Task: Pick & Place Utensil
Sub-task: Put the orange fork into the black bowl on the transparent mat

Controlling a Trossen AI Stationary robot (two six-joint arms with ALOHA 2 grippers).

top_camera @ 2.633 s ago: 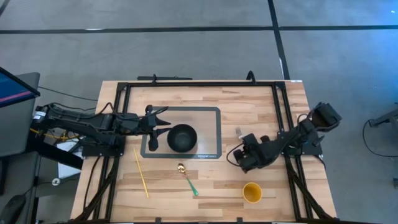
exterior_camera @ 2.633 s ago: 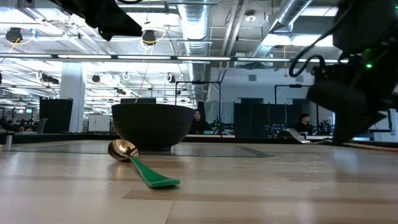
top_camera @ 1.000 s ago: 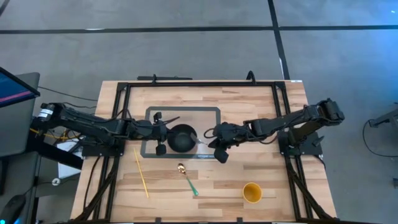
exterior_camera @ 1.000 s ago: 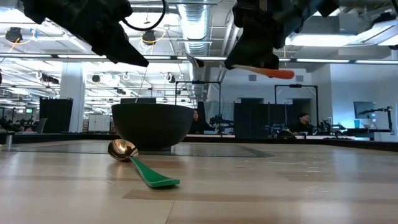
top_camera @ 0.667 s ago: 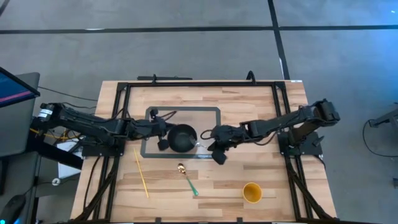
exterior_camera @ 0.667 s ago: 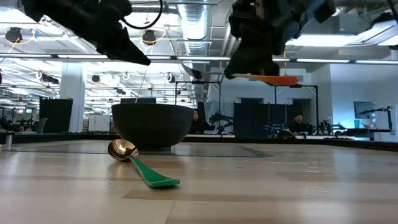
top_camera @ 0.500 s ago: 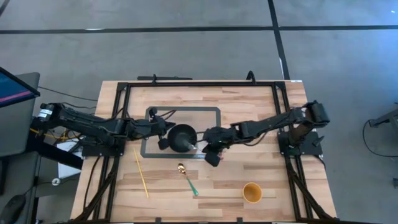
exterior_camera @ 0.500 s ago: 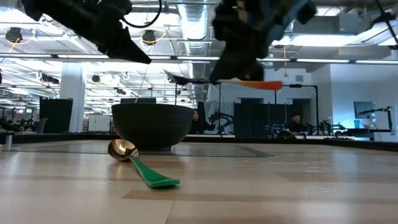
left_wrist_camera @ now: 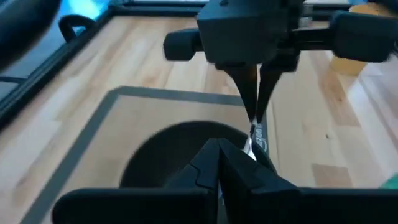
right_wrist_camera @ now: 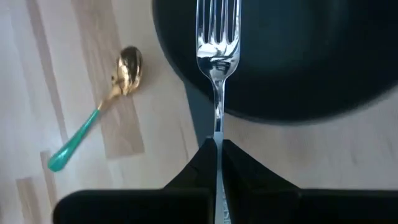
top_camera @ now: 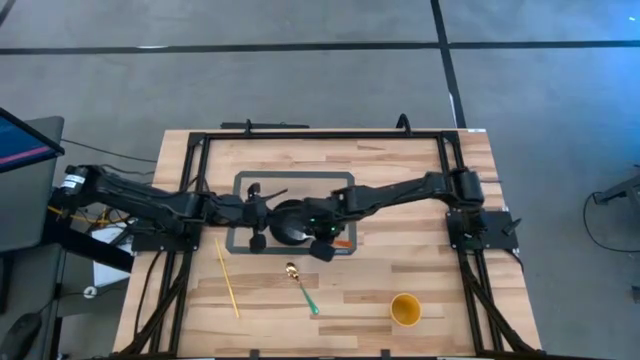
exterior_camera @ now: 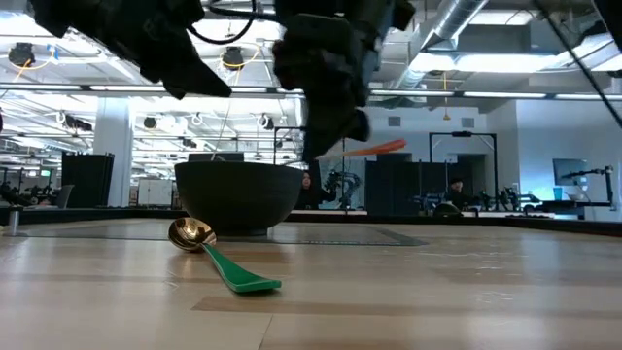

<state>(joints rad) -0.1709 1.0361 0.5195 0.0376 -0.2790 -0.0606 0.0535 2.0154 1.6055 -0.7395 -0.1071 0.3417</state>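
A fork with silver tines (right_wrist_camera: 217, 28) and an orange handle (exterior_camera: 374, 148) is in my right gripper (right_wrist_camera: 217, 149), which is shut on it above the right rim of the black bowl (top_camera: 287, 222). The tines reach over the bowl. The bowl stands on a grey-bordered mat (top_camera: 240, 182). My left gripper (left_wrist_camera: 217, 152) is shut and hovers over the bowl's left side without touching it. A gold spoon with a green handle (top_camera: 301, 286) lies flat on the wood, near of the bowl. My right gripper pinches the fork between its two fingers at the silver stem (right_wrist_camera: 217, 127), just behind the tines. It comes slanting down from the table's right, and the fork runs roughly along the fingers. The fork is lifted clear, tines toward the bowl, orange handle (top_camera: 342, 242) trailing right and rising.
A thin yellow stick (top_camera: 227, 278) lies near the table's left near part. A yellow cup (top_camera: 405, 309) stands near the right near corner. A black frame (top_camera: 320, 133) runs along the far and side edges. Bare wood (top_camera: 400, 270) lies right of the mat.
My right gripper has carried the fork toward the table's left, from beside the bowl's right rim to over it, and has come higher. The fork has tipped from about level to tines-down, handle slanting up. My left gripper has come lower by the bowl.
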